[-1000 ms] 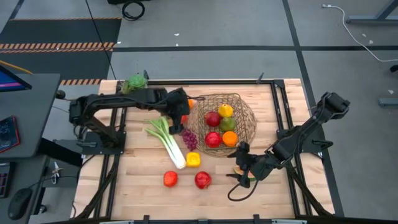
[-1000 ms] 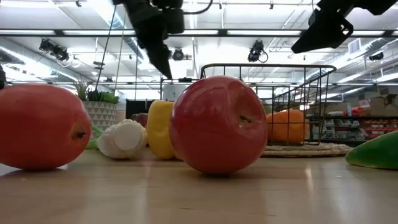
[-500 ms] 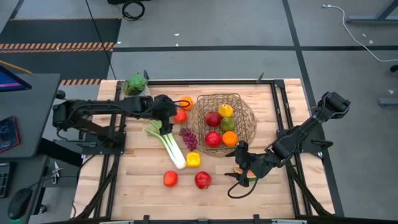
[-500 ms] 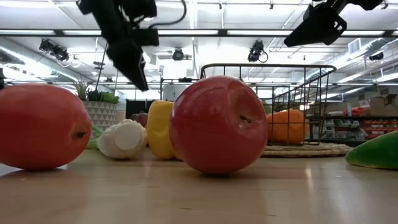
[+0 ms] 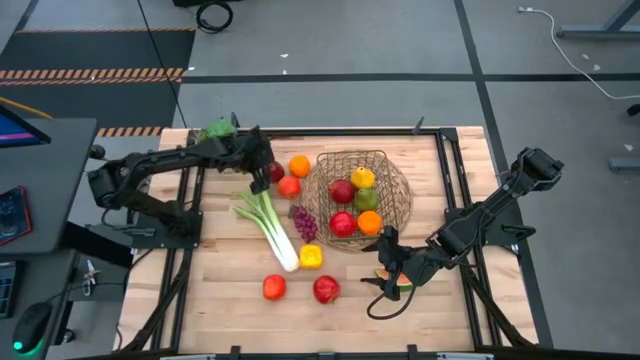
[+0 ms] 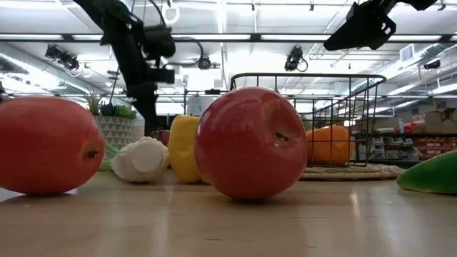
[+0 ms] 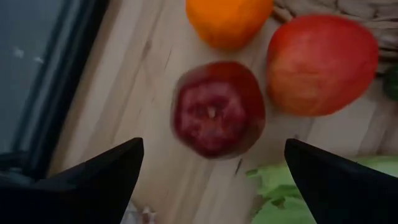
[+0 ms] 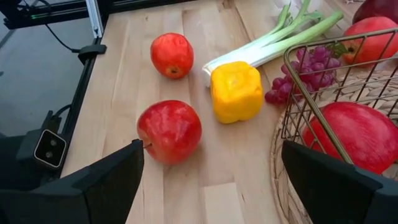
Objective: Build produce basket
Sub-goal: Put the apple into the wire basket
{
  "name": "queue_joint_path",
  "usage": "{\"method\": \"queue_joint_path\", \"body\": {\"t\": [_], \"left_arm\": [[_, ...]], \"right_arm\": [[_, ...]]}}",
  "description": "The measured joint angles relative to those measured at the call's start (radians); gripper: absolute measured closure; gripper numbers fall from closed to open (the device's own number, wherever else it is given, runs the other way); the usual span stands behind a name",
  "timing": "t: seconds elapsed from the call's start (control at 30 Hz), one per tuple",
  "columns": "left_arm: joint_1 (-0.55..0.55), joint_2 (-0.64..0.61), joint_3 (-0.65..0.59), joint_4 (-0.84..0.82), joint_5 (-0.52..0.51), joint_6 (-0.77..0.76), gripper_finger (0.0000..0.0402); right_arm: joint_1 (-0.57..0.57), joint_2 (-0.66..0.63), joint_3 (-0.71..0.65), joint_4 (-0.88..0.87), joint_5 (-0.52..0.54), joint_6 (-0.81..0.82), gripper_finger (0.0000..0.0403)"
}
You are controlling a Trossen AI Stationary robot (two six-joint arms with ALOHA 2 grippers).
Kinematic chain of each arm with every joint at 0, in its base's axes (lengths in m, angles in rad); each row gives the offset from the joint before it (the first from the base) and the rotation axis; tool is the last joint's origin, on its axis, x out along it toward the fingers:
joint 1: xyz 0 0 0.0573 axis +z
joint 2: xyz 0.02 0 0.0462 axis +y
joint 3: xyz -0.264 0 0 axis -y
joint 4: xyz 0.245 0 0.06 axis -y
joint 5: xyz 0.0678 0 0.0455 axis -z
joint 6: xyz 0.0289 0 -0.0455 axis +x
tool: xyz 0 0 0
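Wood worktop (image 5: pixel 220 290) first, with the wire basket (image 5: pixel 392 205) at the far middle holding 2 red apples, an orange, a yellow fruit and a green one. Left of it lies the leek (image 5: pixel 268 226), then grapes (image 5: pixel 304 223), a yellow pepper (image 5: pixel 311 257) and 2 red apples (image 5: pixel 325 289) near the front. Left hand (image 5: pixel 262 172) hangs spread wide over a dark red apple (image 7: pixel 217 109) beside an orange (image 5: pixel 299 165). Right hand (image 5: pixel 388 268) is spread too, above a watermelon slice (image 5: pixel 397 285).
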Motion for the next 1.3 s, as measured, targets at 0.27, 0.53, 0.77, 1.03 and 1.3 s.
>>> {"method": "queue_joint_path", "body": {"t": [0.27, 0.53, 0.77, 1.03, 1.3], "left_arm": [[0.072, 0.060, 0.000, 0.043, 0.150, -0.004, 0.0003], [0.071, 0.142, 0.000, 0.118, 0.154, 0.001, 0.0003], [0.071, 0.229, 0.001, 0.139, 0.151, 0.028, 0.0003], [0.071, 0.281, 0.001, 0.152, 0.151, 0.028, 0.0003], [0.071, 0.296, 0.001, 0.178, 0.152, 0.028, 0.0024]], "right_arm": [[-0.002, 0.000, 0.000, 0.000, 0.002, -0.010, 0.0019], [-0.002, 0.000, 0.000, 0.000, 0.002, 0.015, 0.0019], [0.002, 0.000, 0.000, 0.006, 0.003, 0.035, 0.0019], [0.013, 0.000, 0.000, 0.008, 0.020, 0.038, 0.0019], [0.013, 0.001, 0.000, 0.015, 0.021, 0.041, 0.0019]]}}
